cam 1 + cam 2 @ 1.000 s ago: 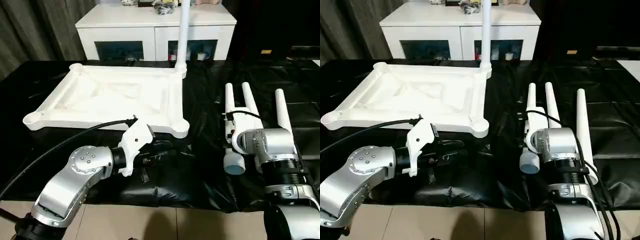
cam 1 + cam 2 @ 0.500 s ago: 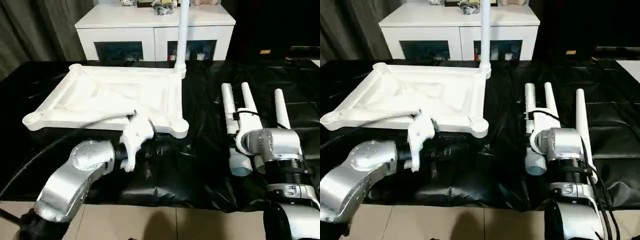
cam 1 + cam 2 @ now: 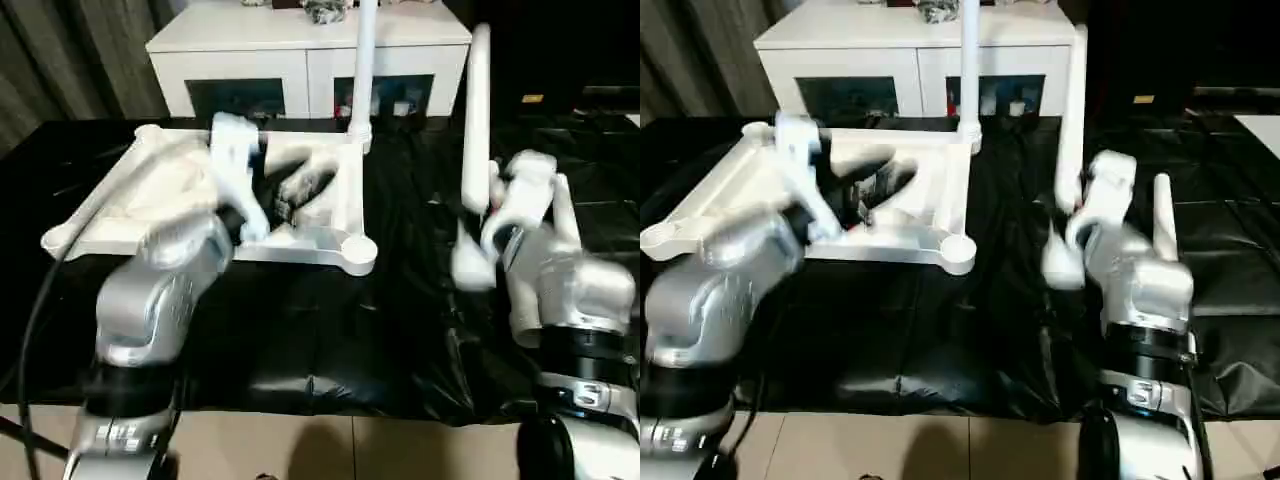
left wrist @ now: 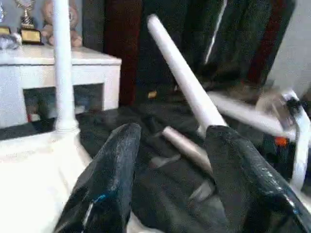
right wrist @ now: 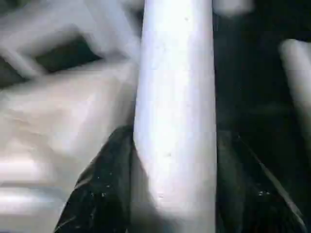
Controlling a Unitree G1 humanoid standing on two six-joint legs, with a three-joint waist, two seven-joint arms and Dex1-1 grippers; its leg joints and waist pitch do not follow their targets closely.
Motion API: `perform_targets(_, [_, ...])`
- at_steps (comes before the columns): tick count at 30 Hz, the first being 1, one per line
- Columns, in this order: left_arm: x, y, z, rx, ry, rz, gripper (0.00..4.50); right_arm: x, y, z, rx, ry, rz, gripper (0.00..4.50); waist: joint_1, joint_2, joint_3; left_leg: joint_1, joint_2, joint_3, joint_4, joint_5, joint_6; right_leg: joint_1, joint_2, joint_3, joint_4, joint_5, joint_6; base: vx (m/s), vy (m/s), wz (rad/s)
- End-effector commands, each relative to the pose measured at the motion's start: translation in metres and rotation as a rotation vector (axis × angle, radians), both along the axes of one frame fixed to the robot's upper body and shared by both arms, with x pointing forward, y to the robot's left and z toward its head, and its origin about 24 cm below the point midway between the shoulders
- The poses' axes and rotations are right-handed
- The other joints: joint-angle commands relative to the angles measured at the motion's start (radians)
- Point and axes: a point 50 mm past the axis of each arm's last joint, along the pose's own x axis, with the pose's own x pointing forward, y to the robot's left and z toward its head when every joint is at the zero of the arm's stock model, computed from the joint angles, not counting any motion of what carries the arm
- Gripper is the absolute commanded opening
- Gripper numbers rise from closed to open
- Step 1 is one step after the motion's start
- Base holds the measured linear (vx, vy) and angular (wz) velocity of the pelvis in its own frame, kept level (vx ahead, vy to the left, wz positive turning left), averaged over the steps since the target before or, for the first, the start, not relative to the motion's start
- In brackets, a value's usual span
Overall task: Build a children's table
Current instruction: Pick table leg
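Right wrist view: right claw [image 5: 170, 160] pinching one white leg [image 5: 176, 107], a black finger [image 5: 104, 189] pressed against each side of it.
Left claw: left claw [image 4: 170, 174] spread with nothing between its fingers [image 4: 109, 184], hovering over the upturned table top [image 3: 160, 185].
Counter: counter [image 3: 300, 330] draped in black sheeting; the arms rise from its near edge.
Held leg: lifted off the counter, nearly upright, thick end down beside the right forearm, well apart from the table top.
Loose leg: another leg [image 3: 562, 215] lies on the sheeting behind the right arm.
Table top: underside up on the left half of the counter; near socket [image 3: 357, 250] is vacant.
Fitted leg: fitted leg [image 3: 364, 60] stands upright in the far right corner.
Cabinet: white cabinet [image 3: 300, 50] stands beyond the counter.
Risk, slip: the smooth round leg could likely rotate or slide within the pinch as it swings.
Risk, collision: the long leg could strike the fitted leg or the left arm, since both arms crowd the same corner.
Risk, misalignment: a tilted thick end may jam at the socket rim and push the unheld top across the slick sheeting.
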Motion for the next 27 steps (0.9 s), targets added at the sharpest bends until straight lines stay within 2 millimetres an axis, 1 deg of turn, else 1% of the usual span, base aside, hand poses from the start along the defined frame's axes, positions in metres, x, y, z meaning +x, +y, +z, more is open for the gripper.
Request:
perform_targets(1, [0.005, -0.003, 0.007, -0.083, 0.046, -0.001, 2.91, -0.009, 0.017, 0.015, 0.067, -0.12, 0.188, 1.84, 0.008, -0.011, -0.071, 0.02, 0.095, -0.042, -0.057, -0.049, 0.086, 0.05, -0.102, 0.056, -0.066, 0.113, -0.263, 0.0, 0.0, 0.0])
perform_targets(2, [0.005, -0.003, 0.008, -0.086, 0.048, -0.002, 3.05, -0.009, 0.017, 0.015, 0.066, -0.123, 0.195, 1.84, 0.008, -0.011, -0.071, 0.02, 0.095, -0.042, -0.057, -0.049, 0.086, 0.05, -0.102, 0.056, -0.066, 0.113, -0.263, 0.0, 0.0, 0.0])
perform_targets(3, [0.007, -0.008, 0.013, -0.153, 0.075, -0.033, 3.2, -0.019, 0.028, 0.016, 0.027, -0.18, 0.349, 1.84, 0.015, -0.013, -0.07, 0.02, 0.094, -0.039, -0.052, -0.056, 0.094, 0.051, -0.103, 0.056, -0.068, 0.118, -0.267, 0.0, 0.0, 0.0])
perform_targets(4, [0.008, -0.011, 0.016, -0.183, 0.091, -0.057, 3.28, -0.024, 0.033, 0.016, 0.025, -0.195, 0.417, 1.84, 0.024, -0.016, -0.069, 0.021, 0.096, -0.039, -0.05, -0.064, 0.094, 0.053, -0.108, 0.058, -0.071, 0.11, -0.264, 0.0, 0.0, 0.0])
perform_targets(5, [0.008, -0.013, 0.017, -0.196, 0.106, -0.073, 3.32, -0.027, 0.035, 0.017, 0.032, -0.204, 0.459, 1.83, 0.025, -0.015, -0.07, 0.019, 0.096, -0.041, -0.05, -0.059, 0.095, 0.053, -0.108, 0.057, -0.068, 0.11, -0.267, 0.0, 0.0, 0.0])
perform_targets(6, [0.008, -0.015, 0.019, -0.199, 0.111, -0.089, 3.34, -0.029, 0.037, 0.018, 0.041, -0.216, 0.491, 1.83, 0.025, -0.018, -0.068, 0.018, 0.095, -0.042, -0.051, -0.064, 0.098, 0.05, -0.108, 0.056, -0.071, 0.085, -0.265, 0.0, 0.0, 0.0])
perform_targets(7, [0.008, -0.015, 0.019, -0.199, 0.111, -0.089, 3.34, -0.029, 0.037, 0.018, 0.041, -0.216, 0.491, 1.83, 0.026, -0.017, -0.067, 0.019, 0.098, -0.043, -0.053, -0.068, 0.094, 0.047, -0.108, 0.056, -0.073, 0.056, -0.262, 0.0, 0.0, 0.0])
perform_targets(8, [0.008, -0.017, 0.019, -0.2, 0.119, -0.102, 3.57, -0.03, 0.038, 0.019, 0.049, -0.222, 0.514, 1.83, 0.025, -0.018, -0.066, 0.019, 0.098, -0.042, -0.055, -0.072, 0.091, 0.046, -0.105, 0.056, -0.074, 0.042, -0.261, 0.0, 0.0, 0.0])
perform_targets(9, [0.007, -0.02, 0.021, -0.212, 0.132, -0.126, 3.7, -0.034, 0.043, 0.022, 0.052, -0.237, 0.559, 1.83, 0.027, -0.014, -0.066, 0.021, 0.099, -0.043, -0.055, -0.075, 0.083, 0.045, -0.104, 0.056, -0.074, 0.026, -0.256, 0.0, 0.0, 0.0])
perform_targets(11, [0.006, -0.023, 0.023, -0.235, 0.149, -0.146, 3.75, -0.038, 0.047, 0.022, 0.05, -0.241, 0.599, 1.83, 0.027, -0.012, -0.066, 0.022, 0.099, -0.044, -0.056, -0.082, 0.078, 0.045, -0.104, 0.057, -0.075, 0.022, -0.252, 0.0, 0.0, 0.0])
perform_targets(12, [0.006, -0.023, 0.023, -0.235, 0.149, -0.146, 3.79, -0.038, 0.047, 0.022, 0.05, -0.241, 0.599, 1.83, 0.028, -0.014, -0.067, 0.021, 0.1, -0.045, -0.056, -0.079, 0.076, 0.045, -0.107, 0.058, -0.076, 0.028, -0.252, 0.0, 0.0, 0.0])
perform_targets(13, [0.006, -0.025, 0.023, -0.223, 0.157, -0.153, 3.89, -0.041, 0.05, 0.022, 0.034, -0.246, 0.634, 1.83, 0.029, -0.011, -0.066, 0.021, 0.098, -0.044, -0.056, -0.085, 0.073, 0.044, -0.107, 0.058, -0.077, 0.023, -0.252, 0.0, 0.0, 0.0])
perform_targets(14, [0.006, -0.025, 0.023, -0.222, 0.158, -0.152, 4.02, -0.042, 0.05, 0.022, 0.034, -0.246, 0.635, 1.83, 0.029, -0.011, -0.066, 0.021, 0.098, -0.044, -0.056, -0.085, 0.073, 0.044, -0.107, 0.058, -0.077, 0.023, -0.252, 0.0, 0.0, 0.0])
perform_targets(15, [0.008, -0.028, 0.021, -0.204, 0.178, -0.149, 4.12, -0.045, 0.053, 0.021, 0.019, -0.251, 0.667, 1.83, 0.031, -0.009, -0.066, 0.022, 0.099, -0.045, -0.057, -0.097, 0.063, 0.045, -0.106, 0.059, -0.081, 0.015, -0.242, 0.0, 0.0, 0.0])
perform_targets(16, [0.008, -0.029, 0.02, -0.201, 0.186, -0.149, 4.15, -0.046, 0.054, 0.02, 0.014, -0.253, 0.678, 1.83, 0.032, -0.01, -0.065, 0.022, 0.099, -0.046, -0.058, -0.098, 0.062, 0.046, -0.106, 0.059, -0.081, 0.015, -0.24, 0.0, 0.0, 0.0])
perform_targets(17, [0.01, -0.029, 0.019, -0.197, 0.192, -0.139, 4.15, -0.048, 0.055, 0.019, 0.002, -0.254, 0.692, 1.83, 0.033, -0.007, -0.066, 0.022, 0.098, -0.047, -0.058, -0.097, 0.058, 0.046, -0.107, 0.059, -0.079, 0.019, -0.238, 0.0, 0.0, 0.0])
perform_targets(18, [0.011, -0.029, 0.019, -0.193, 0.192, -0.131, 4.34, -0.049, 0.056, 0.019, -0.005, -0.254, 0.702, 1.83, 0.032, -0.009, -0.066, 0.02, 0.098, -0.047, -0.058, -0.096, 0.056, 0.047, -0.106, 0.059, -0.08, 0.023, -0.236, 0.0, 0.0, 0.0])
perform_targets(19, [0.011, -0.029, 0.019, -0.198, 0.193, -0.131, 4.44, -0.05, 0.058, 0.017, -0.019, -0.249, 0.711, 1.83, 0.032, -0.009, -0.066, 0.02, 0.098, -0.047, -0.058, -0.1, 0.055, 0.047, -0.106, 0.059, -0.08, 0.022, -0.235, 0.0, 0.0, 0.0])
perform_targets(21, [0.011, -0.03, 0.021, -0.21, 0.193, -0.137, 4.5, -0.052, 0.06, 0.015, -0.038, -0.242, 0.726, 1.83, 0.033, -0.011, -0.067, 0.019, 0.098, -0.047, -0.058, -0.094, 0.056, 0.049, -0.107, 0.059, -0.08, 0.028, -0.233, 0.0, 0.0, 0.0])
perform_targets(22, [0.01, -0.03, 0.022, -0.216, 0.191, -0.145, 4.5, -0.052, 0.061, 0.014, -0.04, -0.239, 0.728, 1.83, 0.033, -0.016, -0.067, 0.02, 0.1, -0.048, -0.058, -0.089, 0.059, 0.048, -0.108, 0.059, -0.08, 0.036, -0.235, 0.0, 0.0, 0.0])
perform_targets(23, [0.009, -0.03, 0.023, -0.219, 0.189, -0.152, 4.5, -0.052, 0.061, 0.013, -0.041, -0.237, 0.73, 1.83, 0.034, -0.014, -0.067, 0.02, 0.1, -0.048, -0.058, -0.087, 0.059, 0.047, -0.108, 0.058, -0.077, 0.037, -0.238, 0.0, 0.0, 0.0])
perform_targets(24, [0.009, -0.03, 0.024, -0.22, 0.188, -0.155, 4.5, -0.052, 0.062, 0.013, -0.04, -0.236, 0.731, 1.83, 0.034, -0.017, -0.067, 0.02, 0.099, -0.047, -0.058, -0.086, 0.061, 0.047, -0.108, 0.058, -0.078, 0.036, -0.24, 0.0, 0.0, 0.0])
perform_targets(25, [0.009, -0.03, 0.024, -0.221, 0.188, -0.154, 4.5, -0.053, 0.062, 0.012, -0.045, -0.234, 0.735, 1.83, 0.034, -0.017, -0.067, 0.019, 0.099, -0.046, -0.057, -0.087, 0.062, 0.046, -0.109, 0.059, -0.079, 0.031, -0.243, 0.0, 0.0, 0.0])
perform_targets(26, [0.008, -0.028, 0.024, -0.23, 0.192, -0.151, 4.32, -0.053, 0.063, 0.011, -0.054, -0.229, 0.742, 1.83, 0.035, -0.014, -0.065, 0.019, 0.098, -0.046, -0.057, -0.088, 0.062, 0.046, -0.109, 0.059, -0.079, 0.02, -0.242, 0.0, 0.0, 0.0])
perform_targets(27, [0.008, -0.027, 0.024, -0.234, 0.194, -0.152, 4.22, -0.053, 0.064, 0.01, -0.056, -0.227, 0.746, 1.83, 0.034, -0.014, -0.064, 0.019, 0.099, -0.046, -0.058, -0.097, 0.059, 0.046, -0.109, 0.059, -0.082, 0.004, -0.239, 0.0, 0.0, 0.0])
